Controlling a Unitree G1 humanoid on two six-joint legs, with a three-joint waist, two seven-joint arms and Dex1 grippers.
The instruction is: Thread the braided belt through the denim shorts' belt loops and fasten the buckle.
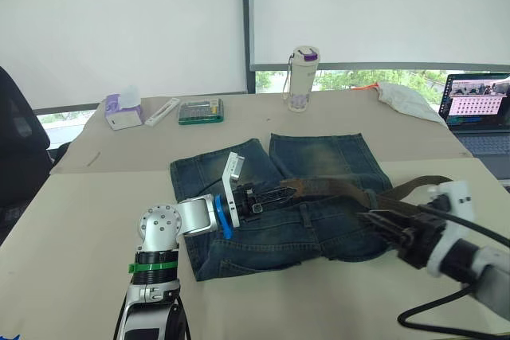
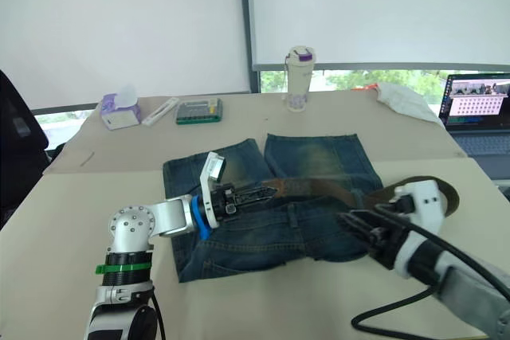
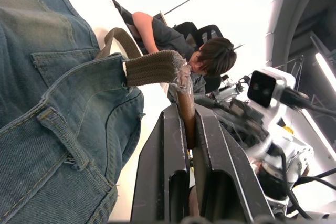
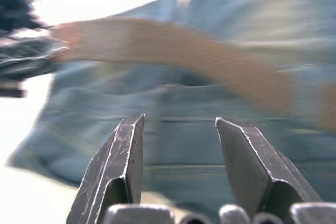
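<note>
Threading was in hand: the left pincer was clamped on the braided belt lying across the denim shorts on the worktop, while the right pincer, its fingers apart, needed to feed strap through the waistband.

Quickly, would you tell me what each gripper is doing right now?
Left gripper: shut on the braided belt, at its end.
Right gripper: open, holding nothing, over the denim shorts.
</note>
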